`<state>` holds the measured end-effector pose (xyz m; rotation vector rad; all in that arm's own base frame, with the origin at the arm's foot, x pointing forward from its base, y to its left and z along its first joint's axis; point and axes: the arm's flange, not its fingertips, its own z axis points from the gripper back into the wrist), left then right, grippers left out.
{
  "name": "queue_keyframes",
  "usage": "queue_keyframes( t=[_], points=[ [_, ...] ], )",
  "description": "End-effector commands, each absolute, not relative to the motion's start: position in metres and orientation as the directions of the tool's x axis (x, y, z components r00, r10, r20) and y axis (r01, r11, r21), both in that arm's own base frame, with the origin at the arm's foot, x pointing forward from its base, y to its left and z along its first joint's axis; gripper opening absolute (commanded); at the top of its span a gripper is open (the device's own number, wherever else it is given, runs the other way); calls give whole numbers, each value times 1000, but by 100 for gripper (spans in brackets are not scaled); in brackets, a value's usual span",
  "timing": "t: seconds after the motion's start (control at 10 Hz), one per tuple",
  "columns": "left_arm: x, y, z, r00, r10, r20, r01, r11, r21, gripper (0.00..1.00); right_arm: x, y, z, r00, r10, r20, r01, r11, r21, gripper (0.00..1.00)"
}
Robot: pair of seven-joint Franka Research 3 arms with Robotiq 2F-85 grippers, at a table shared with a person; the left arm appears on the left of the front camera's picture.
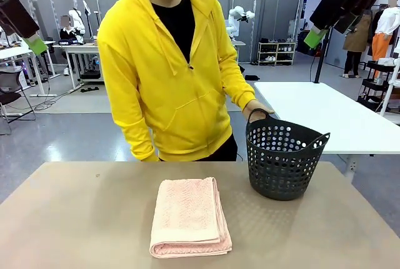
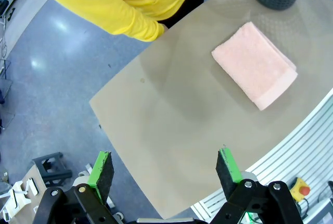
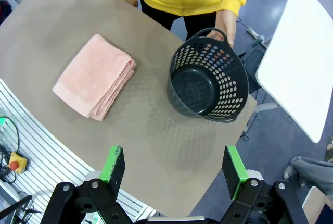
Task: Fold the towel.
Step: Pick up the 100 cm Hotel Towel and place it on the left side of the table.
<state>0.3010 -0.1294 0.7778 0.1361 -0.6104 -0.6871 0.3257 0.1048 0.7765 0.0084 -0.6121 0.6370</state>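
The salmon-pink towel (image 1: 189, 217) lies folded in a neat rectangle on the beige table, near the front middle; it also appears as a folded pad in the left wrist view (image 2: 254, 64) and the right wrist view (image 3: 94, 75). My left gripper (image 2: 164, 174) is raised high above the table's left side, open and holding nothing. My right gripper (image 3: 176, 173) hangs high over the right side, open as well. In the front view a green pad of the left gripper (image 1: 37, 45) and one of the right gripper (image 1: 314, 37) peek in at the upper corners.
A black perforated basket (image 1: 284, 158) stands empty at the towel's right. A person in a yellow hoodie (image 1: 172, 75) stands at the far edge, one hand (image 1: 257, 109) on the basket's handle. A white table (image 1: 325, 112) stands beyond on the right.
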Motion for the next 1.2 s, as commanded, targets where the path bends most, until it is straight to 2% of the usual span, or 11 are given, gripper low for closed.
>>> queue_keyframes(
  t=[0.0,0.7,1.1],
  points=[
    [315,-123,760,633,-602,487,560,790,248,100,326,104,778,641,553,532,-555,813,-176,94],
    [362,-133,577,748,-379,545,529,836,-144,100,326,104,778,641,553,532,-555,813,-176,94],
    [387,-152,478,824,-253,507,463,816,-345,100,326,104,778,641,553,532,-555,813,-176,94]
  ],
)
